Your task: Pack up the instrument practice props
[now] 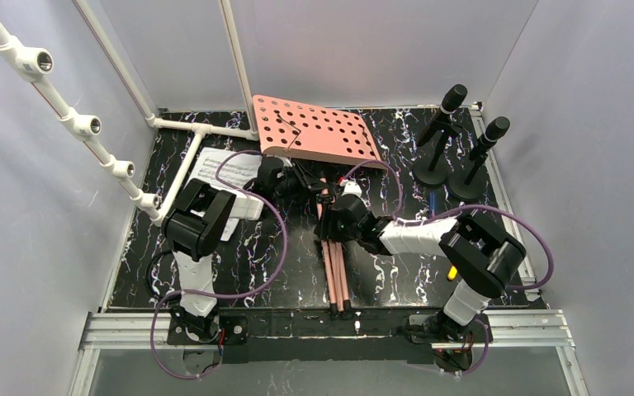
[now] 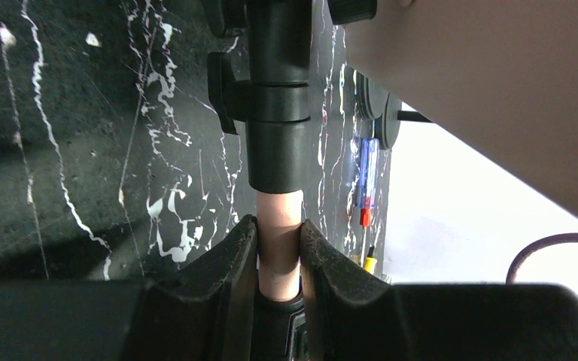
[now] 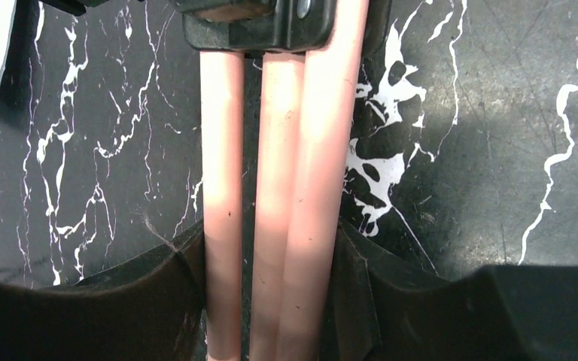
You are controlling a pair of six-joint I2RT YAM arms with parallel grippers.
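The salmon-pink perforated music desk point(image 1: 315, 129) lies tilted at the back middle, its folded pink tripod legs point(image 1: 336, 268) running toward the near edge. My left gripper point(image 1: 285, 180) is shut on the stand's pink pole point(image 2: 279, 241) just below its black clamp collar point(image 2: 278, 113). My right gripper point(image 1: 336, 221) is shut around the three bundled legs point(image 3: 275, 188), fingers point(image 3: 158, 301) on both sides. White sheet-music pages point(image 1: 219, 177) lie under my left arm. Two black microphones point(image 1: 439, 132) point(image 1: 480, 157) stand on round bases at the back right.
A white plastic pipe frame point(image 1: 173, 124) runs along the left side and back. A blue and red screwdriver point(image 2: 366, 177) and a yellow-tipped tool point(image 1: 452, 271) lie on the black marbled table point(image 1: 281, 272) at the right. Purple cables loop over both arms.
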